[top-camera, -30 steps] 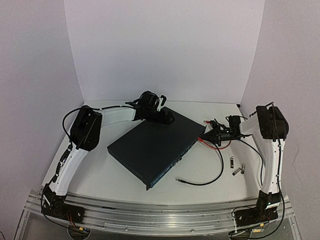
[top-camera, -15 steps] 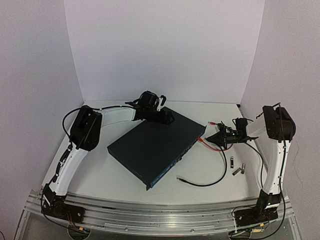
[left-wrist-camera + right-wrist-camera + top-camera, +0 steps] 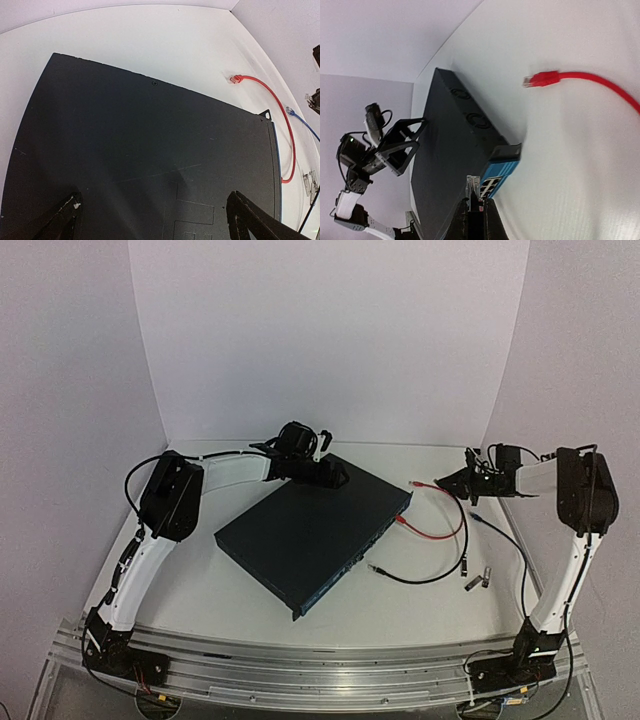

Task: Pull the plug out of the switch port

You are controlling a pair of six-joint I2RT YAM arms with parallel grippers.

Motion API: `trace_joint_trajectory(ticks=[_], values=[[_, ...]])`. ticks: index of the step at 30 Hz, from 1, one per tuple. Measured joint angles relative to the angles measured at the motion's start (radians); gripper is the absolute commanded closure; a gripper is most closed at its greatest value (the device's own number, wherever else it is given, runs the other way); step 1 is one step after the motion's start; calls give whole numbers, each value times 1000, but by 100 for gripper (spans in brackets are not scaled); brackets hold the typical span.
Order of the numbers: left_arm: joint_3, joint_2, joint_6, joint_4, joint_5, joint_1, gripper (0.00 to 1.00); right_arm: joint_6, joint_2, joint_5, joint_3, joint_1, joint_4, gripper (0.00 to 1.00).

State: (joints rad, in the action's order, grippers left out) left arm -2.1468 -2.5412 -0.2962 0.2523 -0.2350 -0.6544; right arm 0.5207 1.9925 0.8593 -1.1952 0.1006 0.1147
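White tabletop [image 3: 250, 600] carries switch [image 3: 300, 530], red cable [image 3: 590, 77], black cable [image 3: 420, 582].

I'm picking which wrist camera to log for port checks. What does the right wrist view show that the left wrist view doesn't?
Only the right wrist view: the switch from the side, with its blue port face and round side vents, the left hand at its far end, and the right hand shut on what looks like a pale plug. Only the left wrist view: a blue cable end and small metal pieces beside the switch. Both: the switch's dark top and the red plug lying loose on the table.
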Motion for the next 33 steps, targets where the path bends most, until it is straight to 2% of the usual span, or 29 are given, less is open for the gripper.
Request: trace_joint_trajectory(ticks=[6, 9, 16, 22, 26, 33], values=[[0, 0, -1, 0, -1, 0, 0, -74, -4, -250, -32, 38, -151, 100], [0, 0, -1, 0, -1, 0, 0, -128, -4, -350, -45, 41, -228, 96], [0, 0, -2, 0, 0, 0, 0, -186, -4, -464, -46, 40, -312, 56], [0, 0, -2, 0, -1, 0, 0, -223, -14, -530, -46, 40, -341, 37], [0, 0, -3, 0, -1, 0, 0, -245, -53, -510, -46, 40, -357, 17], [0, 0, -10, -1, -1, 0, 0, -323, -86, -396, -63, -37, -371, 14]])
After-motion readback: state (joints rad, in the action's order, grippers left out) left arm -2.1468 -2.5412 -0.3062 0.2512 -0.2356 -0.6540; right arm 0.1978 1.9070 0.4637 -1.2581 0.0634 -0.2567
